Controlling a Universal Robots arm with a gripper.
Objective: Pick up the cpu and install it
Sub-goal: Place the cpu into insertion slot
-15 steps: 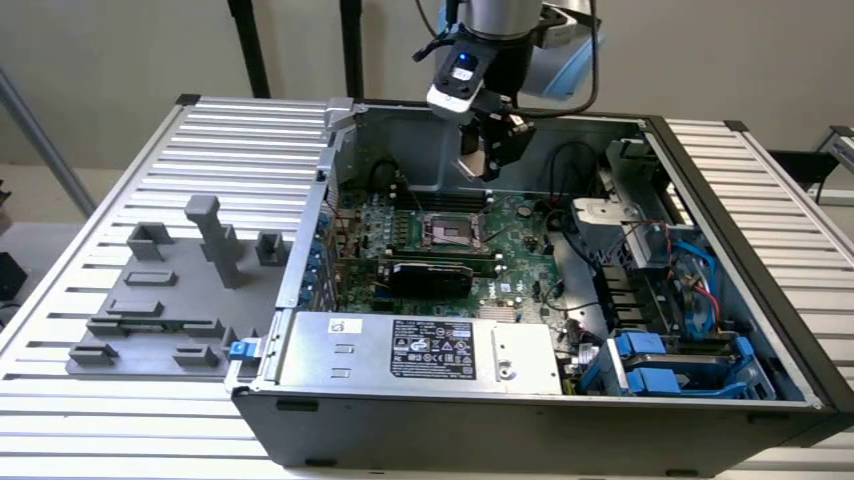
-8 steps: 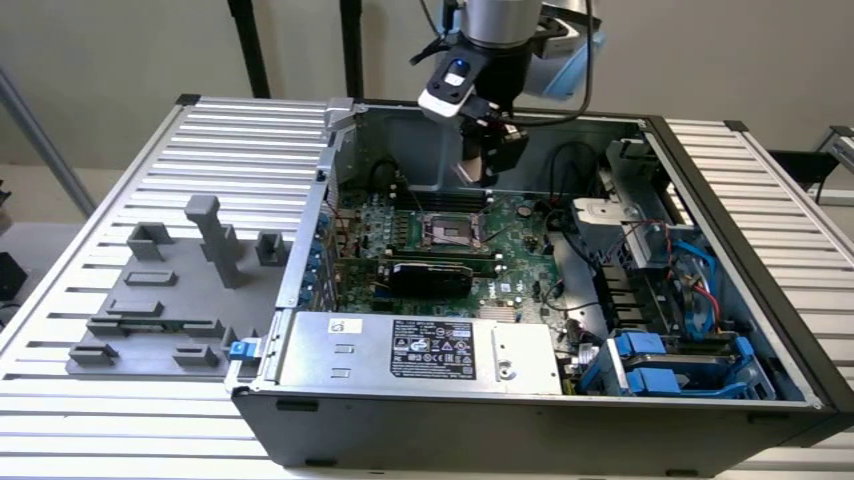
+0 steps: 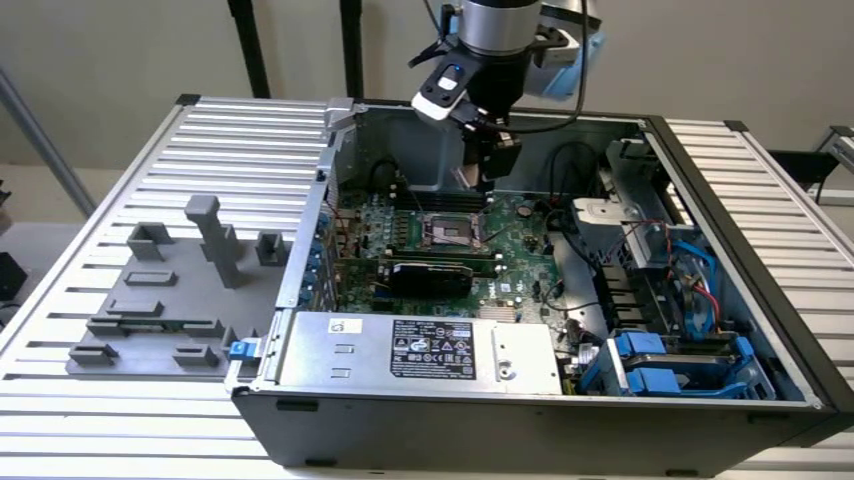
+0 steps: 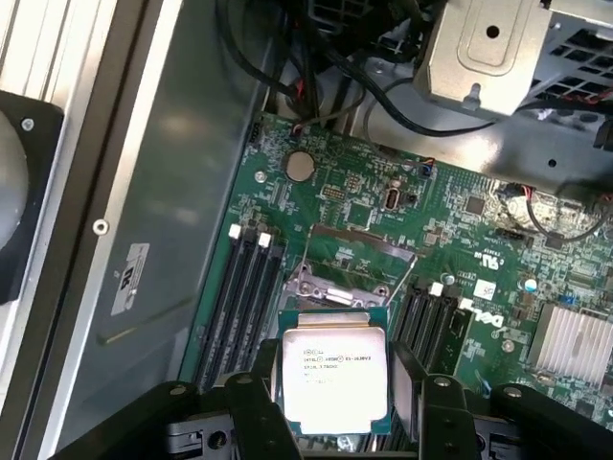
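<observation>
One cpu (image 4: 333, 374) sits gripped in my tool (image 4: 337, 388); I should hold it level and square above the socket (image 3: 450, 232).

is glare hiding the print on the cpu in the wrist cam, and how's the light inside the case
wrist view: a bright sheen whitens part of the silver-topped square cpu, its print readable; exterior view: the ribbed white metal table is bright, the open dark grey computer case dimmer inside around its green motherboard.
</observation>
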